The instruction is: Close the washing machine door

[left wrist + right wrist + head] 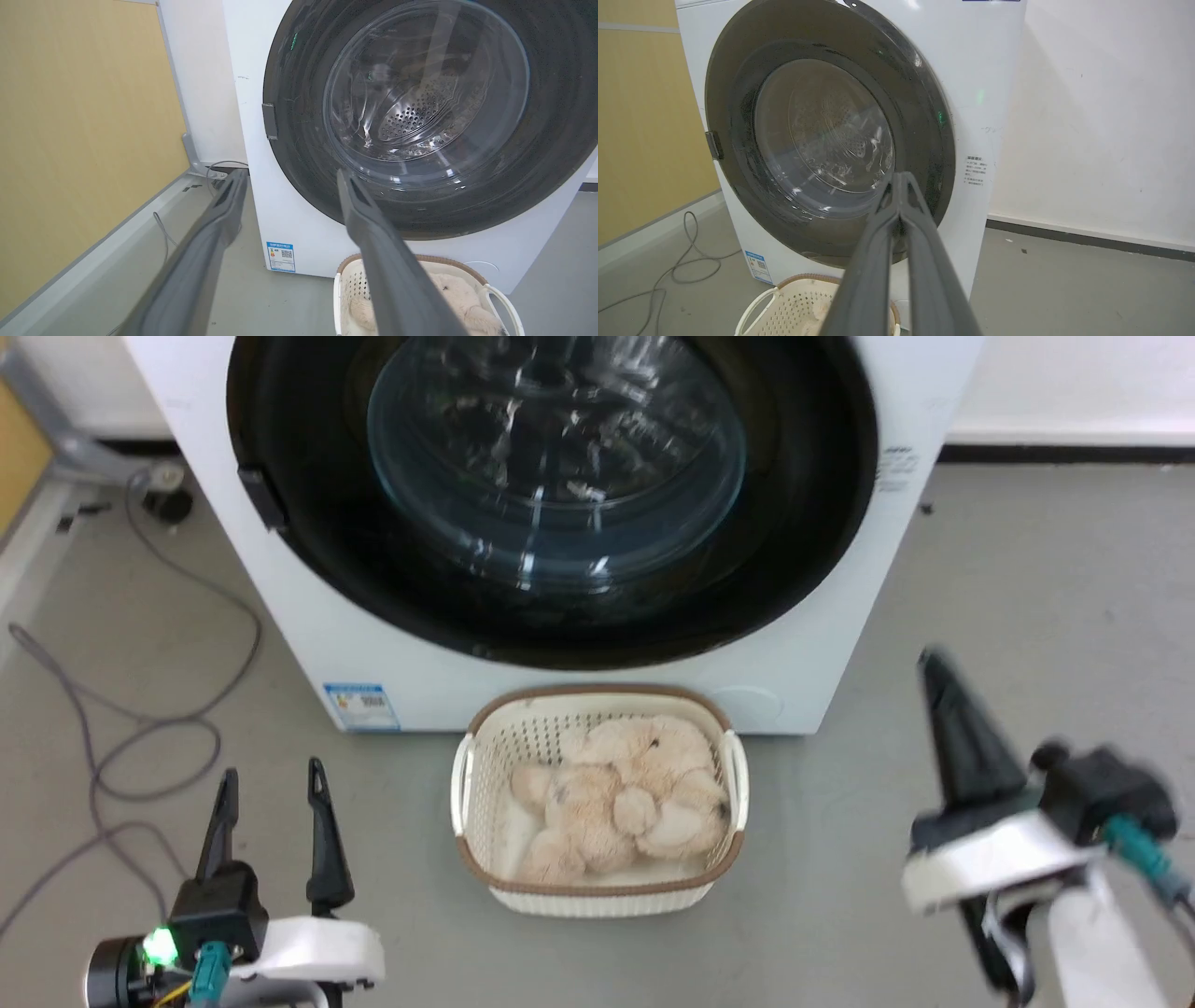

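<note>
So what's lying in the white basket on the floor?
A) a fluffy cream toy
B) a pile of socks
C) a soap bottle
A: a cream plush toy lies curled up inside the basket, which stands on the floor right in front of the washing machine.

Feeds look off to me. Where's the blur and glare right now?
Head view: right gripper smeared, left gripper crisp, streaky glare on the washing machine door glass. Left wrist view: sharp, drum holes readable through the glass. Right wrist view: small green reflection on the door rim.
</note>
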You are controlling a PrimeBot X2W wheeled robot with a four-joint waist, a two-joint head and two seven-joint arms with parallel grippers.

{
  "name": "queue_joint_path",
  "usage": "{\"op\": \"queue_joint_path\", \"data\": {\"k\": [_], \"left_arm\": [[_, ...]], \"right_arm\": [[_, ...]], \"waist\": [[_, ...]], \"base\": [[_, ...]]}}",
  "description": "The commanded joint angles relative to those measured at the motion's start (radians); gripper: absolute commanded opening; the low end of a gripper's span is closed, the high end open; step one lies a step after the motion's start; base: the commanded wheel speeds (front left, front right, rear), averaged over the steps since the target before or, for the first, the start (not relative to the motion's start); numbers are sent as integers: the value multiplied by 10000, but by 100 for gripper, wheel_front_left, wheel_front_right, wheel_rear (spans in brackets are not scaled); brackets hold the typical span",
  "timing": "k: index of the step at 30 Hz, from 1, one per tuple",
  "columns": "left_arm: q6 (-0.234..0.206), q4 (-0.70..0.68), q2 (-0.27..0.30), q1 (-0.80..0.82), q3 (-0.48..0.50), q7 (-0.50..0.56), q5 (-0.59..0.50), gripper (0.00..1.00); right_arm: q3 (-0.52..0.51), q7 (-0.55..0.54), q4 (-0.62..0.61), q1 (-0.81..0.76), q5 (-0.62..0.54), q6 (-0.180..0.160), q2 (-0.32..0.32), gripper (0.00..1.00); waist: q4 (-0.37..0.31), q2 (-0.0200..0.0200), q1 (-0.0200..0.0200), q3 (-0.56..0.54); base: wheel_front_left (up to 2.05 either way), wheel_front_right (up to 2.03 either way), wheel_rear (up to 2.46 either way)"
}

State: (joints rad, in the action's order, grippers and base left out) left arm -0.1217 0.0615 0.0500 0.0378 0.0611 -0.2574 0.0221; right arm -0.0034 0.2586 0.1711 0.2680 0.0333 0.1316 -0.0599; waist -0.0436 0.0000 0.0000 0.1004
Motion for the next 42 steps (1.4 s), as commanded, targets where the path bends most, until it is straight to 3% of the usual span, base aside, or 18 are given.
{"op": "queue_joint_path", "data": {"k": [1,2,4,5,15,16,42], "left_arm": [[-48,-18,19,-200,35,-44,-34,100],[-49,-26,18,-274,33,-44,-32,100],[-19,-34,18,-420,3,-44,-42,100],[-8,-30,18,-489,-8,-44,-44,100],[121,65,15,-848,-169,-44,-22,100],[107,52,0,-756,-173,0,-15,0],[300,-66,-3,-689,-258,468,-52,0]], "right_arm": [[87,32,59,-369,248,-9,70,0],[125,32,93,-583,535,-9,81,0],[297,32,189,-947,1059,-9,89,54],[390,32,200,-1113,1194,-9,91,100],[462,32,170,-2071,1332,-9,95,100],[451,-2,176,-1956,1319,-2,46,0],[375,-468,-157,-2089,1013,-2,53,0]], "waist": [[-136,0,0,-245],[-163,0,0,-321],[-202,0,0,-462],[-219,0,0,-532],[-184,0,0,-882],[-185,0,0,-885],[-69,0,0,-913]], "base": [[0,0,0],[0,0,0],[0,0,0],[0,0,0],[0,0,0],[0,0,0],[0,0,0]]}}
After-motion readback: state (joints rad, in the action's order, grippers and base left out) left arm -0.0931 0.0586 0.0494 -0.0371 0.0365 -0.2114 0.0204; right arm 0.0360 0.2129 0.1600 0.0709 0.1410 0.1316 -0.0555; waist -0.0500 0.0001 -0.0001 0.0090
